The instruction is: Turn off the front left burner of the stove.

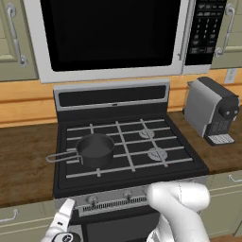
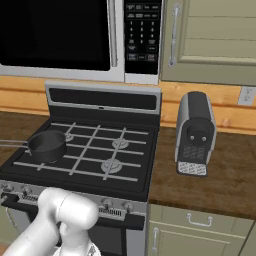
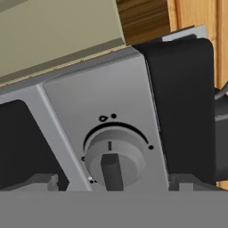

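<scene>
The stove is a black gas range with pale grey grates. A dark saucepan sits on its front left burner, handle pointing left; the same burner lies under the pan in the right base view. My gripper hangs low at the left end of the silver knob strip, facing a round grey knob at close range. The knob's raised bar runs along the pointer mark, under a black arc. Both dark fingertips stand wide apart either side of the knob without touching it, so the gripper is open.
A black-doored microwave hangs above the stove. A grey coffee machine stands on the wooden counter to the right. Two silver-capped burners lie on the right half. Green cabinet fronts flank the oven below.
</scene>
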Robot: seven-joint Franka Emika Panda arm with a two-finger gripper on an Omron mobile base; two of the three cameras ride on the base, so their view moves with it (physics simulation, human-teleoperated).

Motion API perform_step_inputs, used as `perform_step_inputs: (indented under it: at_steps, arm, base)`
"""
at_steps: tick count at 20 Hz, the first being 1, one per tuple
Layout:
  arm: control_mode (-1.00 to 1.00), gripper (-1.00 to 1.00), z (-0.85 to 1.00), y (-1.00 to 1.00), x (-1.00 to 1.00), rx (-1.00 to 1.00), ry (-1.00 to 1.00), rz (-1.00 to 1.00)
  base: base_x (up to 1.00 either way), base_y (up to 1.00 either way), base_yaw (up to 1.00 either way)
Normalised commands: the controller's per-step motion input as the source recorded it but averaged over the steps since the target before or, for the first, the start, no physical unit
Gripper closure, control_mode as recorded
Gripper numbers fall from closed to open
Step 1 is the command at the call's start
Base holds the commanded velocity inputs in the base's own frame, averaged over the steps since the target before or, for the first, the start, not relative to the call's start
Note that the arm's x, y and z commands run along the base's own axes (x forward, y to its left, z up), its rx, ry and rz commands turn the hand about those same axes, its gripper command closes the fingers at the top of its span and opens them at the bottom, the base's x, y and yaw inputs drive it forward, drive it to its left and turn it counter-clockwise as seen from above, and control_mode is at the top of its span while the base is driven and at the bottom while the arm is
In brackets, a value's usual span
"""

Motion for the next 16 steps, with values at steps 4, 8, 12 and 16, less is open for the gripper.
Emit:
perform_step_inputs:
  at_steps: [4, 8, 12, 16]
  arm:
    - [-1.0, -1.0, 0.06, 0.0, 0.04, 0.0, 0.0, 0.0]
    - [-1.0, -1.0, 0.06, 0.0, 0.12, 0.0, 0.04, 0.0]
    - [-1.0, -1.0, 0.04, 0.0, 0.1, 0.0, 0.06, 0.0]
    - [-1.0, 1.0, 0.0, 0.0, 0.0, 0.0, 0.0, 0.0]
  base:
    - [0.0, 0.0, 0.0]
    - [0.0, 0.0, 0.0]
    - [0.0, 0.0, 0.0]
    - [0.0, 0.0, 0.0]
